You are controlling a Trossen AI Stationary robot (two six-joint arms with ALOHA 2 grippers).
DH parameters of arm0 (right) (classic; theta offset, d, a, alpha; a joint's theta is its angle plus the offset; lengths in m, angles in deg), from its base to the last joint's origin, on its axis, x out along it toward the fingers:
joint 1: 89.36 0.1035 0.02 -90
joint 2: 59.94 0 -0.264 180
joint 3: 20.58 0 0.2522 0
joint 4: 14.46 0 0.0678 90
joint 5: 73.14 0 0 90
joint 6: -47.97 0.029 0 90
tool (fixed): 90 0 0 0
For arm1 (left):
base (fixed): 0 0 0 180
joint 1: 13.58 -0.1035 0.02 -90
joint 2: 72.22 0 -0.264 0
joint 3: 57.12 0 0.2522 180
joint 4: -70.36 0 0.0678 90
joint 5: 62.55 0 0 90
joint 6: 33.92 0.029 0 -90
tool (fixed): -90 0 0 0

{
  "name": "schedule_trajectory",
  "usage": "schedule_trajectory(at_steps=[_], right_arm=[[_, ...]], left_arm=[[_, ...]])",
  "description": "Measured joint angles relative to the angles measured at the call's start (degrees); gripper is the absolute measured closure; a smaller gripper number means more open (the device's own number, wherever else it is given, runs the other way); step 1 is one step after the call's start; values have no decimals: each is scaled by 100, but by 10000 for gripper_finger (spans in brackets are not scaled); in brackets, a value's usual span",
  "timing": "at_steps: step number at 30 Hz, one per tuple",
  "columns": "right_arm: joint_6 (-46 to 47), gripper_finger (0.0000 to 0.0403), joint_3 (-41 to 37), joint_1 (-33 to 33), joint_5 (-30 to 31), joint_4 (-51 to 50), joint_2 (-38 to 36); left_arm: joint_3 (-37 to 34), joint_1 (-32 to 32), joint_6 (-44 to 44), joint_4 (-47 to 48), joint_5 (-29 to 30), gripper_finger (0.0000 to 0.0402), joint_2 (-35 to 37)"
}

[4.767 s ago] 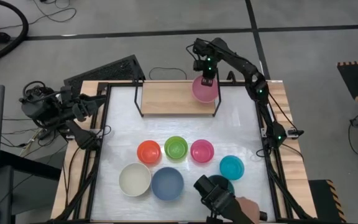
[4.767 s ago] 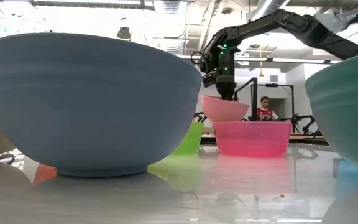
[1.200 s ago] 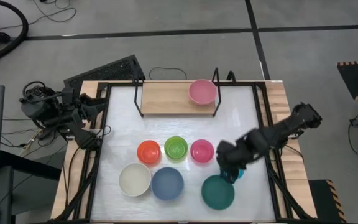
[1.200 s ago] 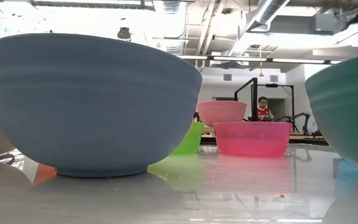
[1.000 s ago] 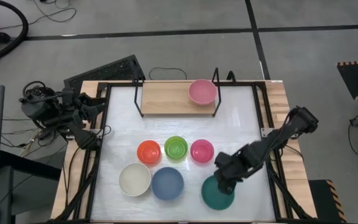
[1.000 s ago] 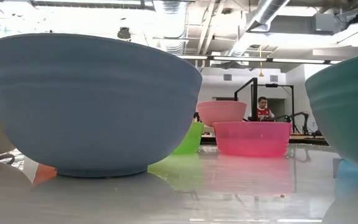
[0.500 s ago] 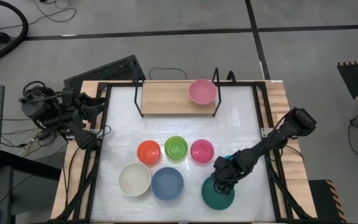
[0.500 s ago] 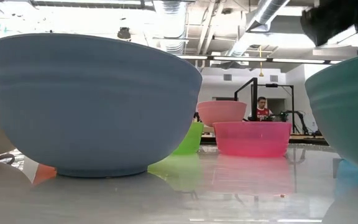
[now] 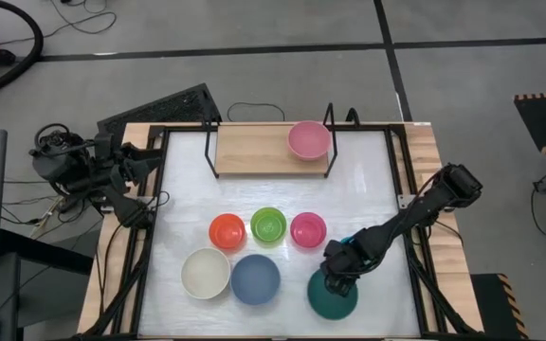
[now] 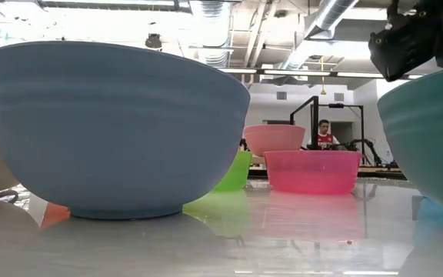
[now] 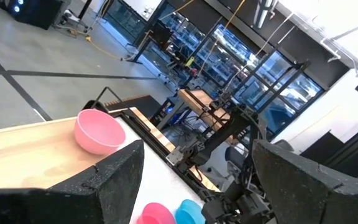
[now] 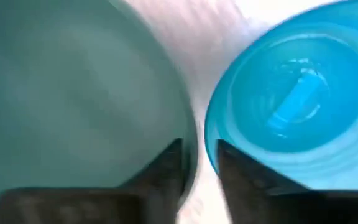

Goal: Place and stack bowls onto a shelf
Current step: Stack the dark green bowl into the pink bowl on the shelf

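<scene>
The dark green bowl (image 9: 333,298) (image 12: 73,93) stands on its base near the table's front edge. My right gripper (image 9: 336,275) (image 12: 199,152) points down over that bowl's far rim, next to the teal bowl (image 12: 291,112). One finger is inside the rim and one outside, a narrow gap apart. A pink bowl (image 9: 309,140) sits on the right end of the wooden shelf (image 9: 254,150). My left gripper (image 9: 138,159) (image 11: 197,180) waits open, level, beyond the table's left edge. My right gripper comes from above with one finger (image 12: 166,168) inside the dark green bowl and the other (image 12: 238,171) outside its far rim (image 12: 192,146). A strip of table shows between the rim and the outer finger. Whether the inner finger touches the wall, I cannot tell.
Red-orange (image 9: 227,230), lime green (image 9: 268,225) and magenta (image 9: 308,228) small bowls form a row at mid-table. The cream-white (image 9: 206,273) and blue (image 9: 255,279) bowls stand in front of them. The shelf's left part is bare wood, between black upright wire loops (image 9: 330,116).
My right gripper has come down over the dark green bowl's far rim; its dark body has entered the top right of the low view. The pink bowl that gripper held has been set down on the shelf; the other bowls have stayed where they were.
</scene>
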Motion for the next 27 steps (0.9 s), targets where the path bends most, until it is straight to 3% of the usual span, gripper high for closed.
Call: schedule_trajectory(at_steps=[3, 4, 17, 27], right_arm=[[-142, 373, 0, -2, -16, 10, 0], [-96, 378, -2, -12, -26, -2, 0], [-323, 376, 667, -168, -159, -459, -91], [-1578, 376, 2107, -936, -31, -2210, -357]], left_arm=[[0, 2, -1, 0, 15, 118, 0], [0, 2, -1, -1, 49, 118, 0], [0, 0, -2, -2, 116, 118, 2], [0, 2, 0, 0, 115, 118, 2]])
